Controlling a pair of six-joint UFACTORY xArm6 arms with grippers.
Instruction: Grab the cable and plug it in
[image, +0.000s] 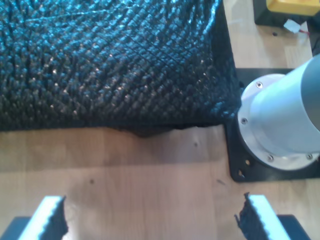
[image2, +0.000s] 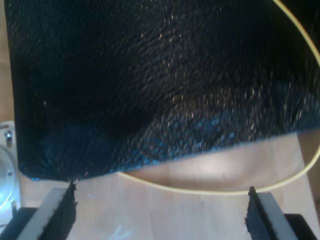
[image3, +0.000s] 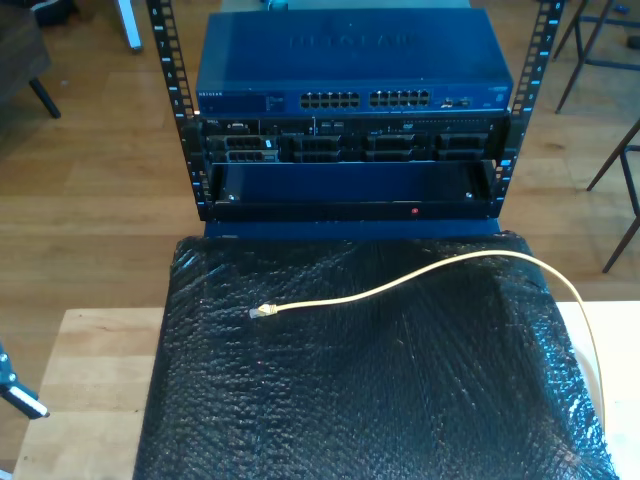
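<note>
Ahead of my first gripper (image: 150, 220), past a strip of bare wooden table (image: 150, 170), lies the edge of a black textured mat (image: 110, 65). Its jaws stand wide apart with nothing between them. A white arm base (image: 280, 120) on a black plate sits just beside the mat.

My second gripper (image2: 160, 215) likewise has its jaws spread apart and empty. The cable (image2: 200, 190) curves across the bare wood just ahead of those jaws, then runs up over the mat.

From the exterior view, the cable's plug (image3: 262, 312) rests on the mat, well short of the blue network switch (image3: 350, 70) in the rack (image3: 170, 90).
</note>
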